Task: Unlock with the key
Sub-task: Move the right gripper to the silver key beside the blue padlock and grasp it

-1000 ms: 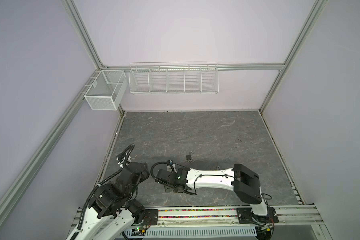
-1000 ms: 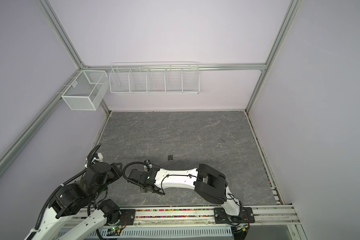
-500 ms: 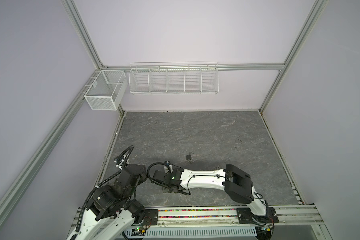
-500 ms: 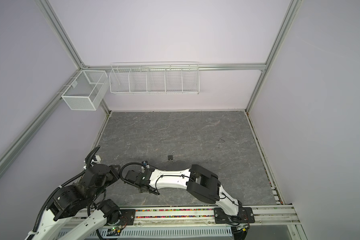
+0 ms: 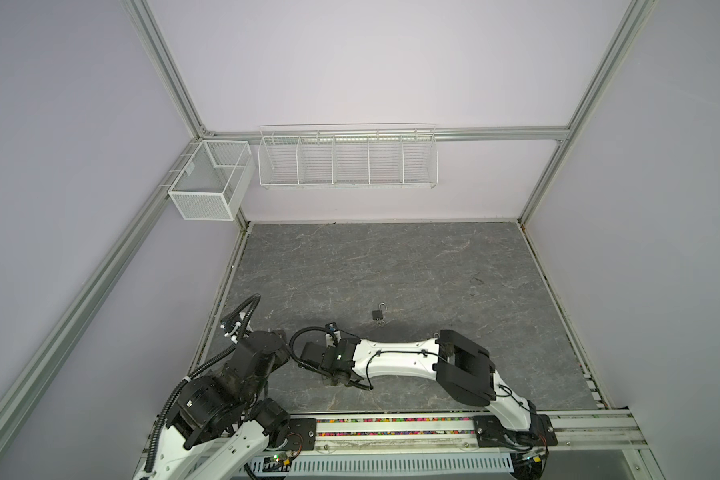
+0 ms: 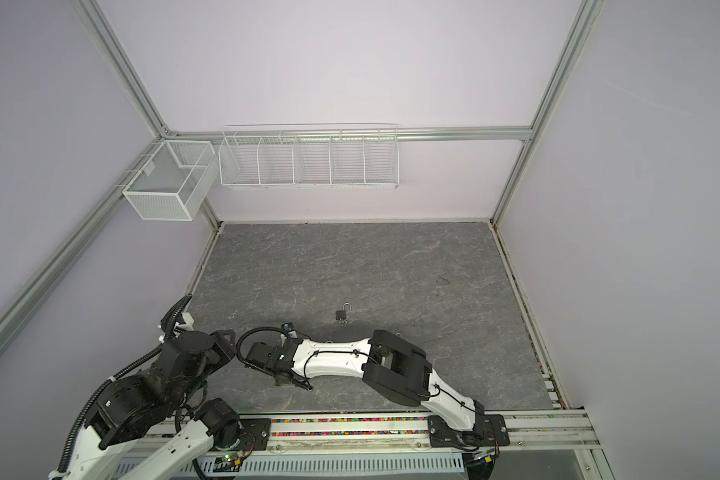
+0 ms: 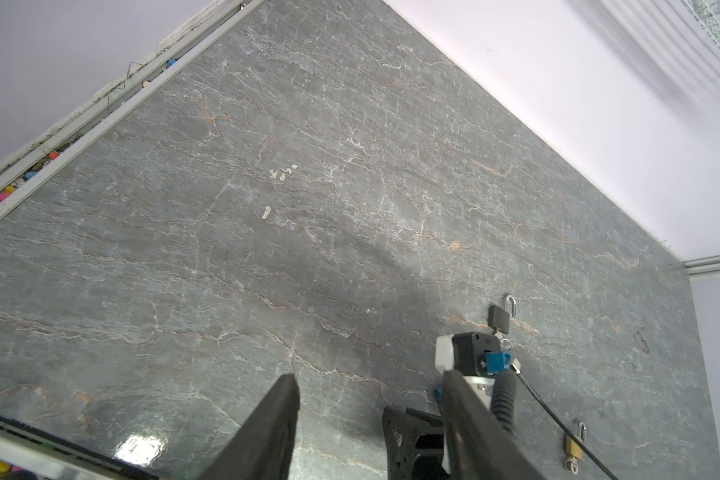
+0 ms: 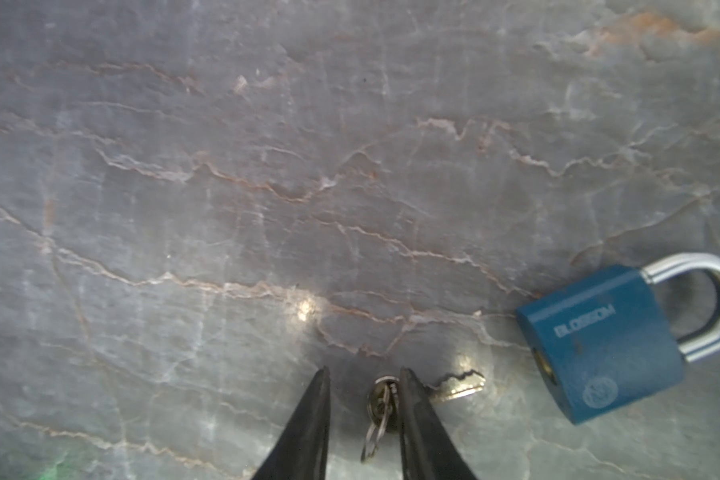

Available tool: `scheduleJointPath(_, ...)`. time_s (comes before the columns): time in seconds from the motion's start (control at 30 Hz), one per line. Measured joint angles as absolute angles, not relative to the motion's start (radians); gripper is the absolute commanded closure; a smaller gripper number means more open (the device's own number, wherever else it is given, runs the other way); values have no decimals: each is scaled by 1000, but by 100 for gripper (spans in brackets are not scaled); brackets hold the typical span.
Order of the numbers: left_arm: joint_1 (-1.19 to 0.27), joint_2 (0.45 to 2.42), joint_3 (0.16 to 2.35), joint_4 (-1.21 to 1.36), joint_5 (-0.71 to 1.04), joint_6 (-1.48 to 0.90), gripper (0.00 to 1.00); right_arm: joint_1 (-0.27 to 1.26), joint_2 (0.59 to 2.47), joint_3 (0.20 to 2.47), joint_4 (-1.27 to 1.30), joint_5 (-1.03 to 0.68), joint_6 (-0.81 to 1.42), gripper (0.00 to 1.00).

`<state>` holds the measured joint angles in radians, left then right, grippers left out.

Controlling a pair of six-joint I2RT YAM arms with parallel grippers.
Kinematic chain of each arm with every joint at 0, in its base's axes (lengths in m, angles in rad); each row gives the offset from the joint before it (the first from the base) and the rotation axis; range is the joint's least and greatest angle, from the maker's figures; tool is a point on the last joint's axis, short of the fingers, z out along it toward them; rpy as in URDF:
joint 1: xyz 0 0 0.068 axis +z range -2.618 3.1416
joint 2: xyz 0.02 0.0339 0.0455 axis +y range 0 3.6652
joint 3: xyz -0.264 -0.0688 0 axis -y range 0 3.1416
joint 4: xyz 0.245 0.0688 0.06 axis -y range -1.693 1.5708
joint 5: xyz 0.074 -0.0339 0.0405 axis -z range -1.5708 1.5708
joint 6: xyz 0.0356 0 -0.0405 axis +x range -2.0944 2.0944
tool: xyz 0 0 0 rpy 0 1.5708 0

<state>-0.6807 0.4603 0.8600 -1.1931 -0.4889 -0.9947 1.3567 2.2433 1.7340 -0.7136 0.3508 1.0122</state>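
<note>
My right gripper [image 8: 364, 374] straddles the small silver key [image 8: 458, 386].
Jaws unclenched, key's head between them; blue metal padlock [image 8: 599, 349] lies at lower right.

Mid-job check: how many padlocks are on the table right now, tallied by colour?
black padlock: 1
brass padlock: 1
blue padlock: 1
Total: 3
</note>
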Motion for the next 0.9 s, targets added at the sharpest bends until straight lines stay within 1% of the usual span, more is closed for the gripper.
scheduleJointPath(0.27, -681, 457, 860, -1182, -481, -996, 45, 1358, 2256, 1755, -748, 369, 998, 79)
scheduleJointPath(0.63, -681, 455, 860, -1179, -468, -1002, 44, 1368, 2256, 1755, -774, 377, 991, 77)
scheduleJointPath(0.73, -681, 455, 860, -1179, -463, -1002, 44, 1373, 2255, 1755, -781, 379, 991, 80)
scheduleJointPath(0.9, -681, 455, 860, -1172, -461, -1003, 44, 1376, 2254, 1754, -789, 381, 991, 80)
